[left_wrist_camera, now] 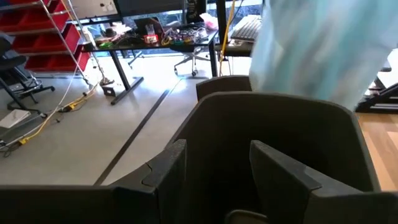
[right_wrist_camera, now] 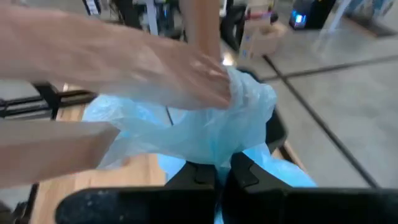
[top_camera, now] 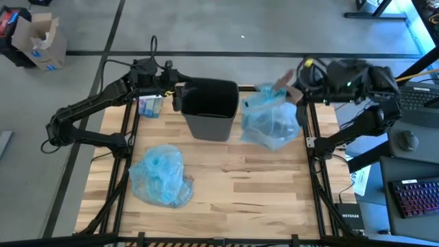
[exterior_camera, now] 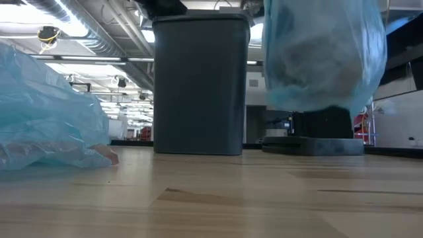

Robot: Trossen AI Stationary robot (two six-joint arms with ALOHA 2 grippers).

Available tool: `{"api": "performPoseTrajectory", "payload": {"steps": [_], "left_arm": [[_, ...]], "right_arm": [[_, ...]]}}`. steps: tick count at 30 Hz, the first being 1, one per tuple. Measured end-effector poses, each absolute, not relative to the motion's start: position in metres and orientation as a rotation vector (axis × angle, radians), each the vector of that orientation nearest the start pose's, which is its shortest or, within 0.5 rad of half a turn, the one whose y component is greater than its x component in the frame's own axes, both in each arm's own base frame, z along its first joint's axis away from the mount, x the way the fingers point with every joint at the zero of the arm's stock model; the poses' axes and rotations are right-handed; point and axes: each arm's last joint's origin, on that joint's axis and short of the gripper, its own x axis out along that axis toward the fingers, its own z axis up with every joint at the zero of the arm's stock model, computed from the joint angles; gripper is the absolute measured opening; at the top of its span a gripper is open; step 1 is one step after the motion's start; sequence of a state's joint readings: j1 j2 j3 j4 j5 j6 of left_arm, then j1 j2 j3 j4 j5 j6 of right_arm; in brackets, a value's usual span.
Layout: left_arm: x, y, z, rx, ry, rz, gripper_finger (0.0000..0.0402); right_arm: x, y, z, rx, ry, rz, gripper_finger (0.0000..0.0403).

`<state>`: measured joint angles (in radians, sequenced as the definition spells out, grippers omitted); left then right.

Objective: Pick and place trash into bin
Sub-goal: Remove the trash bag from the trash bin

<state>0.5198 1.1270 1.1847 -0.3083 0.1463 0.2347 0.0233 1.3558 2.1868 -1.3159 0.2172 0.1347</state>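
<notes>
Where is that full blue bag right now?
In the high view the full blue bag hangs from the shut right gripper, just right of the grey bin, lifted off the table.

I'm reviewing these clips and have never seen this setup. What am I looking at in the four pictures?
Two dark robot arms work at a wooden table. One picture looks down from above, one looks level across the tabletop, and two come from cameras on the arms' wrists. The left gripper has its fingers either side of the rim of the dark grey bin, which looks empty inside. The right gripper is shut on the neck of a filled light blue bag, lifted off the table beside the bin. Another crumpled blue bag lies on the table.
</notes>
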Motion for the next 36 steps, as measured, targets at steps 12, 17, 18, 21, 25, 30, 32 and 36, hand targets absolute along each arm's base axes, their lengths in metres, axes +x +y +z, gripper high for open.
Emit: {"api": "performPoseTrajectory", "payload": {"steps": [12,17,18,21,25,30,32,36], "left_arm": [[0.212,0.116,0.393,0.161,0.268,0.344,0.0170],[0.212,0.116,0.393,0.161,0.269,0.343,0.0170],[0.212,0.116,0.393,0.162,0.269,0.343,0.0170],[0.212,0.116,0.393,0.162,0.269,0.344,0.0170],[0.212,0.116,0.393,0.161,0.269,0.344,0.0170],[0.212,0.116,0.393,0.144,0.270,0.346,0.0170],[0.211,0.116,0.393,0.141,0.271,0.345,0.0170],[0.211,0.116,0.392,0.132,0.274,0.345,0.0170]], "right_arm": [[0.154,0.040,0.490,0.372,0.563,-0.260,0.0000],[0.151,0.059,0.450,0.509,0.689,-0.310,0.0000],[0.152,0.062,0.439,0.522,0.714,-0.337,0.0000],[0.158,0.070,0.400,0.534,0.811,-0.409,0.0000],[0.169,0.078,0.345,0.542,0.954,-0.460,0.0000],[0.178,0.086,0.281,0.559,1.042,-0.424,0.0000],[0.179,0.090,0.260,0.572,1.048,-0.397,0.0000],[0.178,0.094,0.225,0.607,1.035,-0.365,0.0000]]}}
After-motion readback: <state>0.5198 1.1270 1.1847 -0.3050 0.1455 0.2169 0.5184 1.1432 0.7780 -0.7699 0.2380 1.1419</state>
